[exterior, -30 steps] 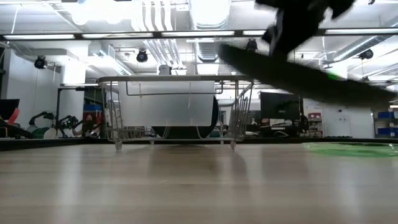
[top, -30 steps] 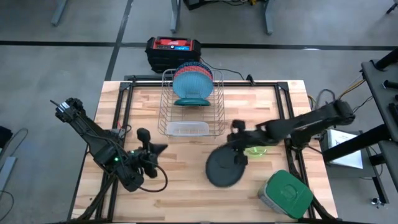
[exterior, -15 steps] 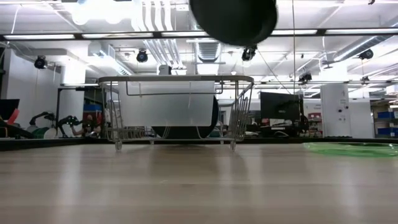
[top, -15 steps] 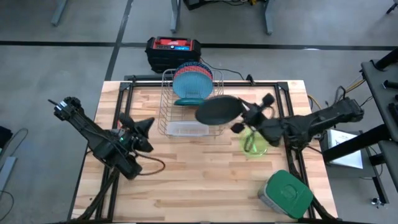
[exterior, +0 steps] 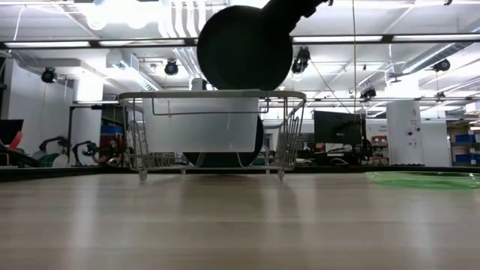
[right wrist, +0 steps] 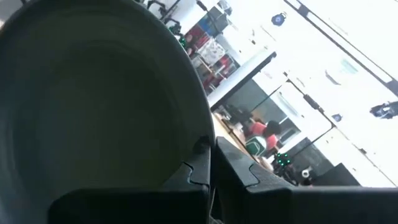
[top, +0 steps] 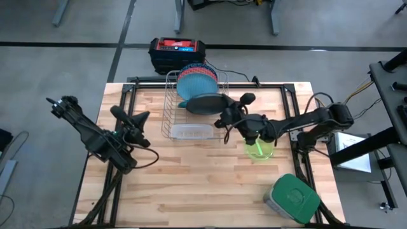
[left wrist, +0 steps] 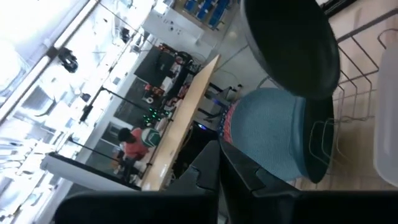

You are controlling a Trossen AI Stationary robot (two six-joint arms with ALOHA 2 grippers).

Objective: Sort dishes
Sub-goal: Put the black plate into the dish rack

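Note:
My right gripper [top: 223, 116] is shut on a dark green plate [top: 205, 103] held above the silver wire rack [top: 170, 102]; the plate also shows in the low view [exterior: 244, 46] and the left wrist view [left wrist: 292, 50]. A light blue plate [top: 194, 86] stands on edge in the rack, with a red-patterned one behind it. A neon-green dish lies on the table under my right arm. My left gripper [top: 140, 119] is shut and empty, left of the rack. My right gripper pinches the dark green plate's rim [right wrist: 200, 144] between its two fingers. The fingers come from the table's right side, slanting toward the far edge. The plate stands nearly upright on edge, lifted clear above the rack's top wire.
A clear plastic tub [top: 191, 131] lies at the rack's near end. A grey container with a green lid [top: 292, 197] sits at the near right corner. A red and black box [top: 177, 51] stands beyond the far edge. Bare wood lies in the table's middle and near left.
My right gripper has lifted the dark green plate from low over the table's near middle and carried it toward the far edge, to above the rack. The plate has tipped from nearly flat to nearly upright. My left gripper has drawn back toward the far left.

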